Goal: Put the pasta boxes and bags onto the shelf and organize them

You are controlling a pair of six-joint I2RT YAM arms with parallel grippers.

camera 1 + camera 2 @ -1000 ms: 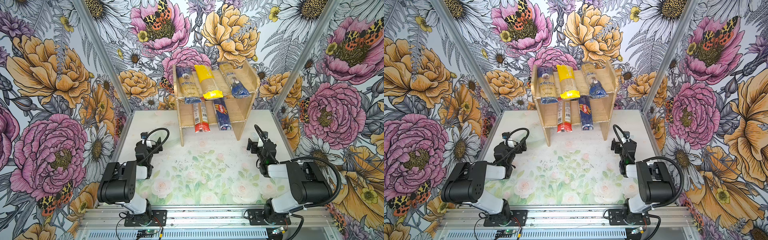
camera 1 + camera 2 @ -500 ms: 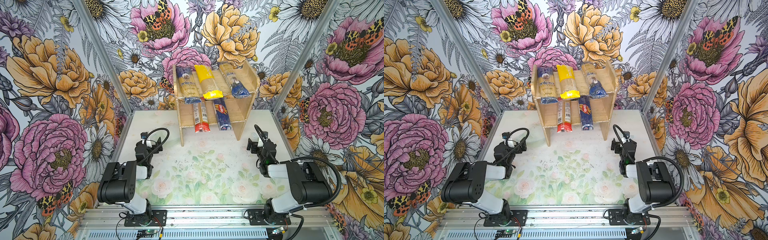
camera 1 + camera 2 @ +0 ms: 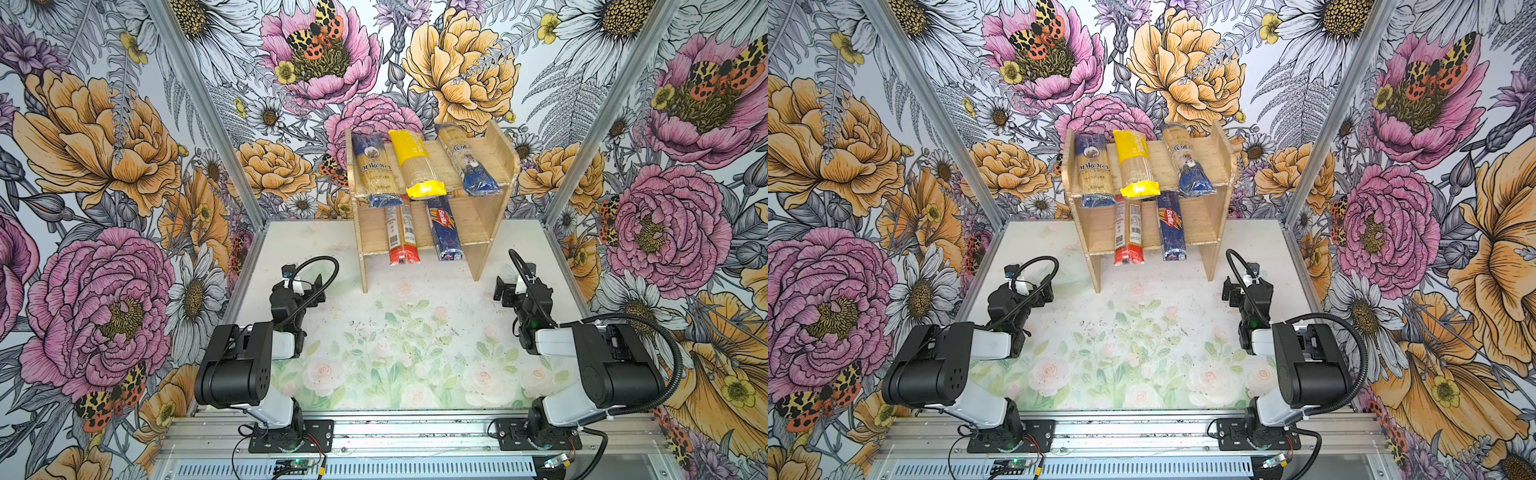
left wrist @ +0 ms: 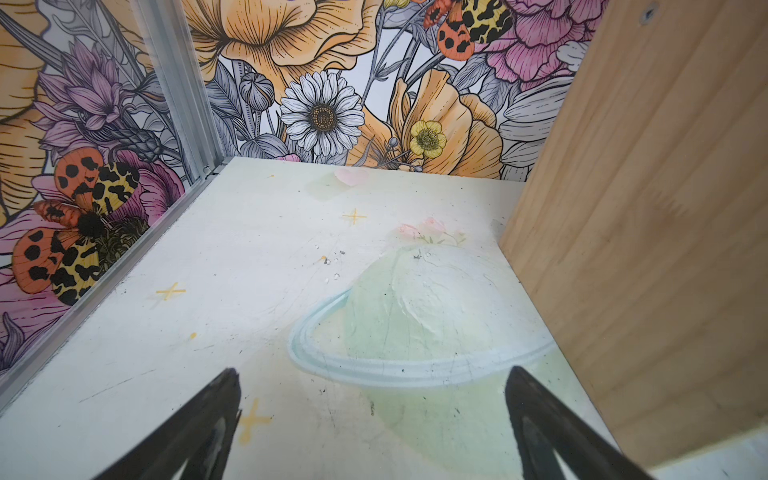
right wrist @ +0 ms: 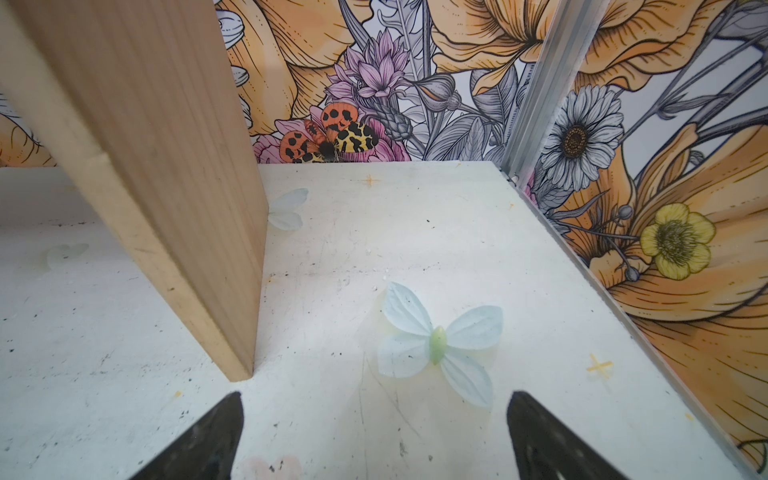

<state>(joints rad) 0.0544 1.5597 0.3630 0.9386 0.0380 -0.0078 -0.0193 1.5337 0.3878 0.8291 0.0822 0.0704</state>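
Floral-print tabletop has no pasta lying on it, so nothing's left to grab imo. Left gripper has its jaws spread wide and empty, with the shelf just off to one side of them. All five packs sit ahead of and above both jaw pairs, long axes running front to back. Up top are the "ankara" bag, the yellow-ended bag and the slimmer blue-ended bag (that one's skewed). Below are the red-ended pack and the Barilla pack. Right gripper gapes empty too and is nearer the skewed bag.
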